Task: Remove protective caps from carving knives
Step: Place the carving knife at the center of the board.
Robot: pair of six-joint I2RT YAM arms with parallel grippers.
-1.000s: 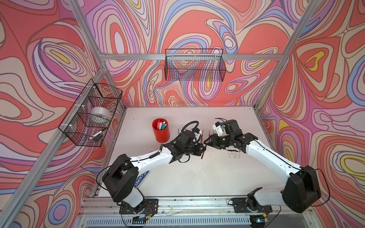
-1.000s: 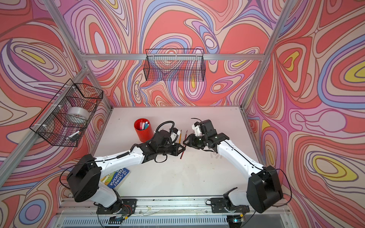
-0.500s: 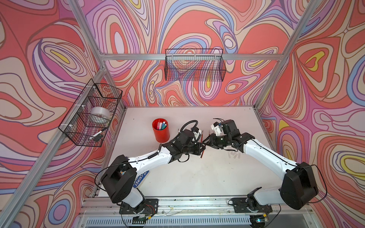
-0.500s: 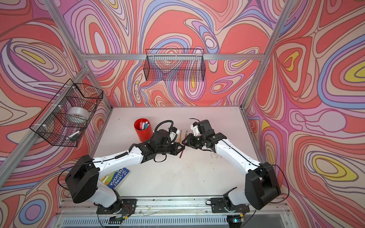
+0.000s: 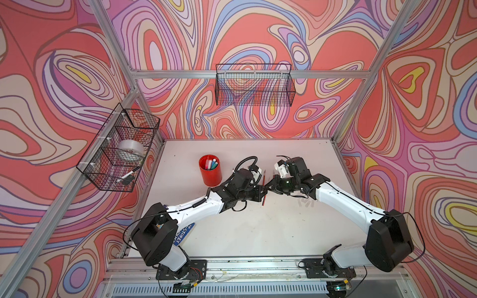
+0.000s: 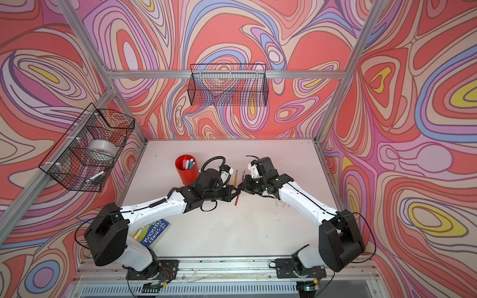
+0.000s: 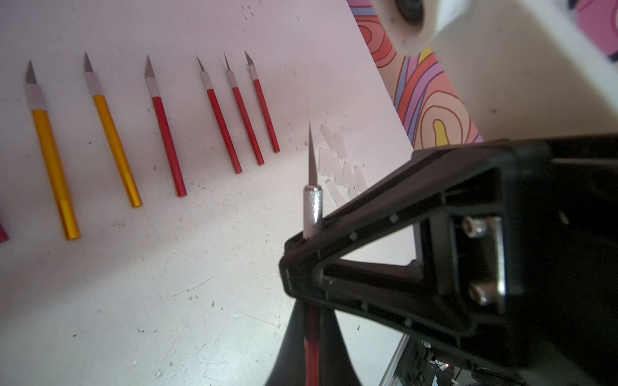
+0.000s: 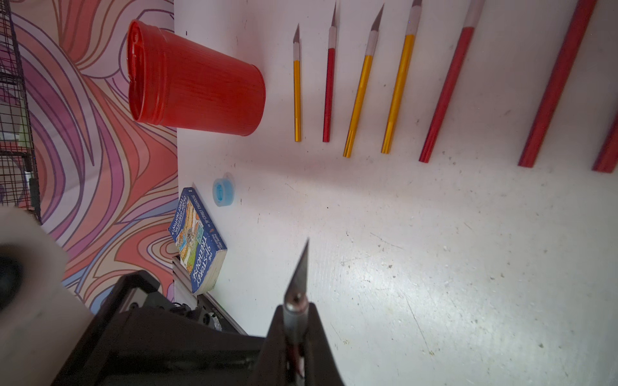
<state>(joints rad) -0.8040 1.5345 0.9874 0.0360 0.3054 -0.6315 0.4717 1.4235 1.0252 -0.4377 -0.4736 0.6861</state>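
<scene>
Both grippers hold one red-handled carving knife (image 7: 311,347) above the table. My left gripper (image 7: 311,334) is shut on its red handle. My right gripper (image 8: 296,320) is shut on its knurled metal collar (image 7: 312,214), and the blade (image 8: 299,267) sticks out bare. The two grippers meet tip to tip in both top views, left gripper (image 5: 261,193) and right gripper (image 5: 269,186). Several other carving knives (image 7: 167,140) lie in a row with bare blades, yellow and red handles (image 8: 359,100). Several protective caps (image 7: 339,167) lie loose in a small pile on the table.
A red cup (image 5: 210,172) of markers stands left of the grippers. A book (image 6: 152,232) lies at the front left, with a blue tape roll (image 8: 222,191) near it. Wire baskets hang on the back wall (image 5: 254,85) and the left wall (image 5: 121,149).
My right gripper's jaws have closed onto the knife's collar, and that arm has edged slightly left toward the left gripper. The left gripper has kept its hold.
</scene>
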